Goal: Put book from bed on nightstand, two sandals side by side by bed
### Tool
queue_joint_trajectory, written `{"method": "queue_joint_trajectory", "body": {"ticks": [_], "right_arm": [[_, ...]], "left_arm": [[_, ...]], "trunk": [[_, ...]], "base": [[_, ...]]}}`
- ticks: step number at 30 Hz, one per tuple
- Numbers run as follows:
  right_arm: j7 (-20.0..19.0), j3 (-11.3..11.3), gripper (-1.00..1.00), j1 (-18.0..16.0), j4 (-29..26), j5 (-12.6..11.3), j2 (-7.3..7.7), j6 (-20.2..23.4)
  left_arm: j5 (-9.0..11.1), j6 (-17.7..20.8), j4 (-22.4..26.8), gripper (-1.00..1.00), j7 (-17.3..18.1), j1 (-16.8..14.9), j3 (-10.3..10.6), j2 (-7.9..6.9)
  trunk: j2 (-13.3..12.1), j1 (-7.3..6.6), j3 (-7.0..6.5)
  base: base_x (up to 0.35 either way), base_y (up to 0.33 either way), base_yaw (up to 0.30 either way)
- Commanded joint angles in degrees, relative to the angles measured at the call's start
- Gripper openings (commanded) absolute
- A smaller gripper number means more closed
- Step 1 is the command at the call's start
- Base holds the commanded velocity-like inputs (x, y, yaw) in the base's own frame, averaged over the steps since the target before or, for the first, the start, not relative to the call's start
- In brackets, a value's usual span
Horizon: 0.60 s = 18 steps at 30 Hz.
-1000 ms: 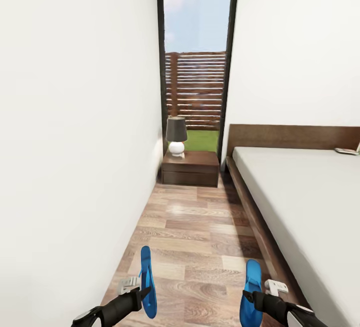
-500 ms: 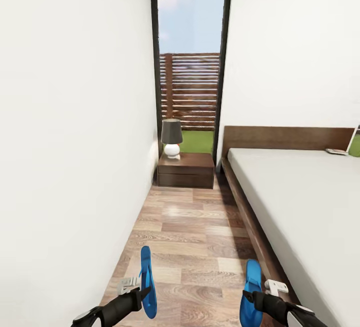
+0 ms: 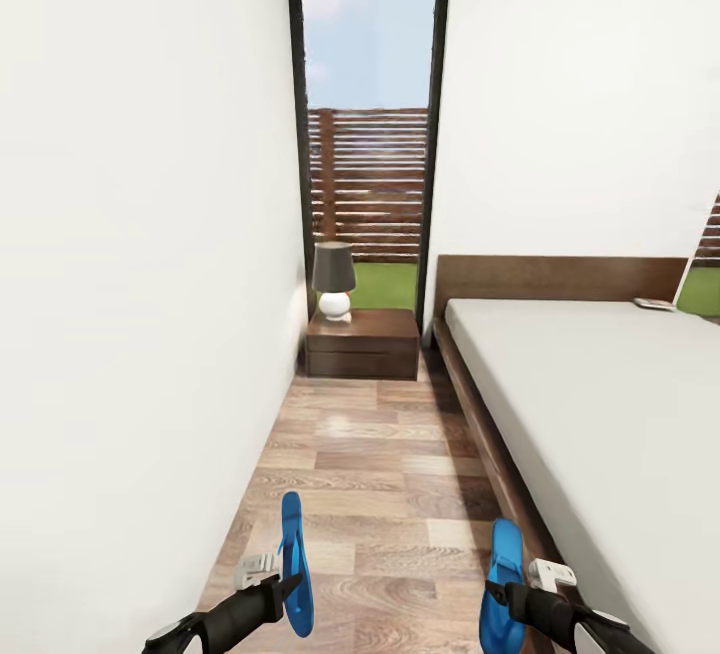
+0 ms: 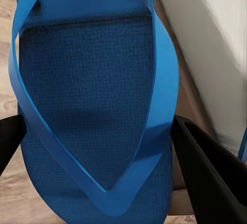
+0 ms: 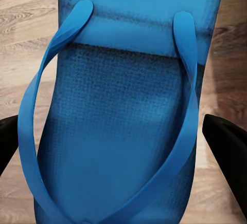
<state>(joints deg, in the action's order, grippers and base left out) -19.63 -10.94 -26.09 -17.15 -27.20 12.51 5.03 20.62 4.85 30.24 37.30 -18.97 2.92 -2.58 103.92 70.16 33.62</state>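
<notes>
I carry one bright blue flip-flop sandal (image 3: pixel 293 562) clamped in my left gripper (image 3: pixel 272 582) and its twin (image 3: pixel 503 584) in my right gripper (image 3: pixel 508 596), both edge-up above the wood-plank floor (image 3: pixel 390 474) beside the low dark-framed bed (image 3: pixel 600 404), ready to set down. The small flat thing by the headboard may be the book (image 3: pixel 655 304); it's too small to tell.

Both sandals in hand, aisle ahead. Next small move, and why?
Probably lower both arms to the floor beside the bed. The left gripper holds one sandal, the right gripper the other sandal, both above bare planks along the frame, so setting them down parallel looks feasible.
</notes>
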Motion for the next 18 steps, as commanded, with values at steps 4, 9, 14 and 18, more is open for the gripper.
{"method": "queue_joint_trajectory", "body": {"ticks": [4,9,14,18], "right_arm": [[-0.06,-0.22,-1.00,-0.02,-0.07,-0.50,0.04,0.33],[-0.06,-0.22,-1.00,-0.02,-0.07,-0.53,0.03,0.33],[-0.07,-0.24,-1.00,-0.02,-0.07,-0.53,0.05,0.32],[-0.06,-0.23,-1.00,-0.02,-0.07,-0.51,0.04,0.33]], "left_arm": [[0.56,0.51,0.03,-1.00,0.05,-0.02,0.24,-0.06],[0.56,0.51,0.03,-1.00,0.05,-0.02,0.24,-0.05],[0.56,0.51,0.00,-1.00,0.05,-0.02,0.24,-0.05],[0.56,0.51,0.00,-1.00,0.05,-0.02,0.24,-0.06]], "trunk": [[-1.59,-0.89,-0.66],[-3.59,-1.99,-1.56],[-5.60,-3.09,-2.46],[-7.20,-3.97,-3.17]], "base": [[0.000,0.000,-0.006],[0.000,0.000,-0.120],[0.000,0.000,-0.136],[0.000,0.000,-0.021]]}}
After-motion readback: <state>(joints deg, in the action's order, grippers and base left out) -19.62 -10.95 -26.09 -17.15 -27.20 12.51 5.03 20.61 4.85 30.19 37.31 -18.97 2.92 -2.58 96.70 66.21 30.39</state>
